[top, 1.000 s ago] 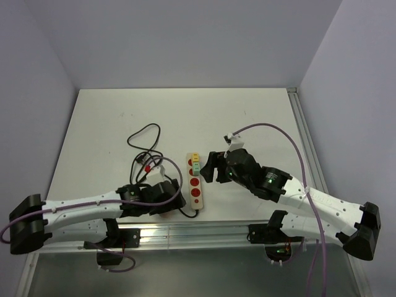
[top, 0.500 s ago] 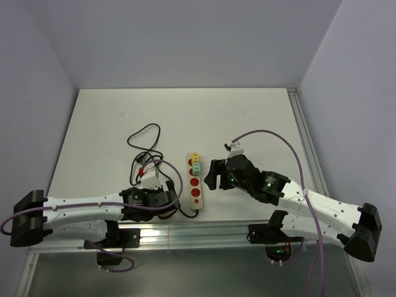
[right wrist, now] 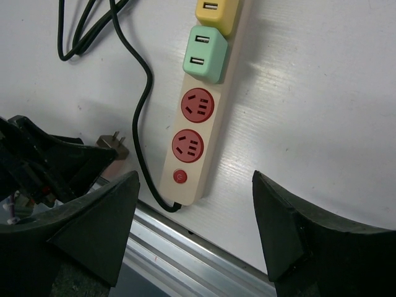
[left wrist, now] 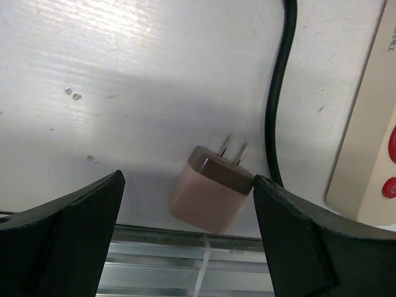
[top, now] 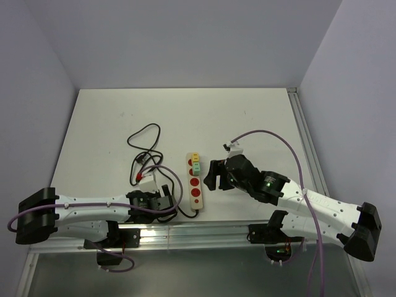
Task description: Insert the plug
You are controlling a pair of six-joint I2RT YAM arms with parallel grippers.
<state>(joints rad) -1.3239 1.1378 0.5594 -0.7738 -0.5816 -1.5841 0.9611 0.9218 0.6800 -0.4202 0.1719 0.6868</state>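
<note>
Your left end effector [left wrist: 187, 185] stands wide open and holds nothing. The plug [left wrist: 211, 195], a small brownish block, lies flat on the table [left wrist: 124, 74] between the fingers [left wrist: 74, 216], its two prongs pointing away from the near edge. The right-hand finger sits just beside the plug's dark front corner; you cannot tell whether they touch. The left-hand finger is well apart from it. A black cord [left wrist: 275, 93] runs just beside the prongs, and the power strip [left wrist: 371, 142] lies beyond the cord.

Your right end effector [right wrist: 193, 179] is also spread open and empty, hovering to the right of the strip, beside its middle. Both red sockets [right wrist: 197, 105] are unoccupied.
</note>
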